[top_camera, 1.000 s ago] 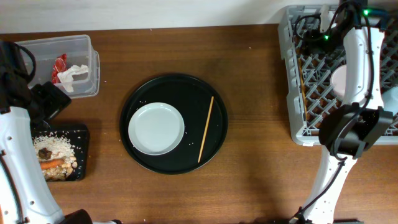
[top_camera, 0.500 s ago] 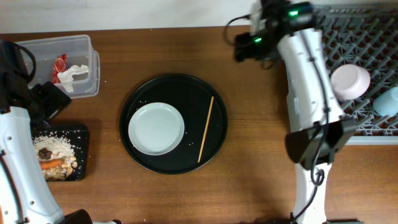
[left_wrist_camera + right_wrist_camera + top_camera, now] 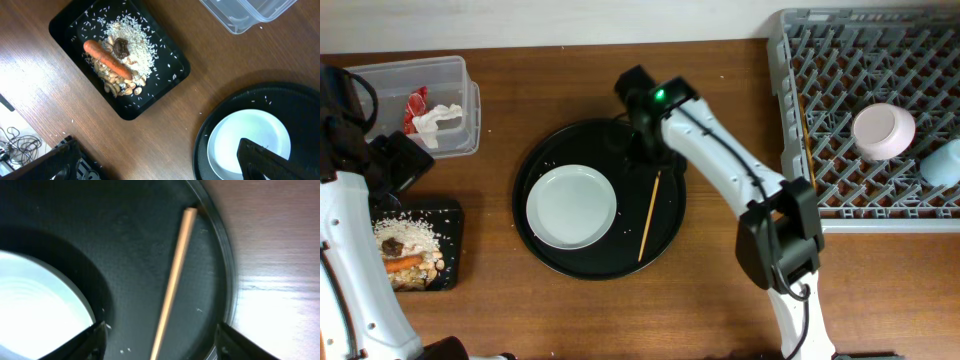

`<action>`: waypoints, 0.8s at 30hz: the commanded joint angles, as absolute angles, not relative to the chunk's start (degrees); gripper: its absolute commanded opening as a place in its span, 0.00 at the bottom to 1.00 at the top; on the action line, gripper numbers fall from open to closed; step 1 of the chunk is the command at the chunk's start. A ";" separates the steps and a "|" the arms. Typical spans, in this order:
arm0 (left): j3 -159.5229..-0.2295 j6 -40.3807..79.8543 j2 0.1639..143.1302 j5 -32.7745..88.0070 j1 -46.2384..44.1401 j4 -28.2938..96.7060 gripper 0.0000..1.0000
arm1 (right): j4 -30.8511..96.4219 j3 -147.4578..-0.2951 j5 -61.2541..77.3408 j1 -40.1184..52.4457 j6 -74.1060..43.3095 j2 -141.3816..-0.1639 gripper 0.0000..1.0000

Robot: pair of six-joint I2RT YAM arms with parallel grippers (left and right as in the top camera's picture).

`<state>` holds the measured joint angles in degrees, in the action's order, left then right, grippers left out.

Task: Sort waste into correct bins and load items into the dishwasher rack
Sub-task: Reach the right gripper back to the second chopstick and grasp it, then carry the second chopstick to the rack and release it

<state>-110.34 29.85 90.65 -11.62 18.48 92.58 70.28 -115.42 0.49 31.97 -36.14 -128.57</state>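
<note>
Overhead: my right gripper [image 3: 646, 148] hangs over the far end of the chopstick [image 3: 650, 212]. It lies on the round black tray [image 3: 580, 145], just right of the white plate [image 3: 571, 206]. The rack [image 3: 788, 150] waits at the right.

Left wrist: my left gripper [image 3: 155, 150] is spread wide and empty, between the flat black tray [image 3: 65, 30] and the plate.

Right wrist: my right jaws stand apart with nothing held, one finger on each side of the chopstick, neither touching it. I should sink until my tips almost meet the tray, keep the stick centred and crosswise, then close slowly so it cannot roll. Gripped this near its end it may droop, so lift gently.
</note>
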 commanded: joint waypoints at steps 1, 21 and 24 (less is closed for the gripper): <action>-110.17 30.37 90.96 -12.47 18.92 92.64 0.99 | 66.15 -110.39 0.67 33.43 -39.42 -128.05 0.65; -110.17 30.37 90.96 -12.47 18.92 92.64 0.99 | 52.69 -96.92 1.76 32.67 -44.05 -128.68 0.52; -110.17 30.37 90.96 -12.47 18.92 92.64 0.99 | 53.12 -96.92 -0.30 32.73 -45.98 -129.16 0.49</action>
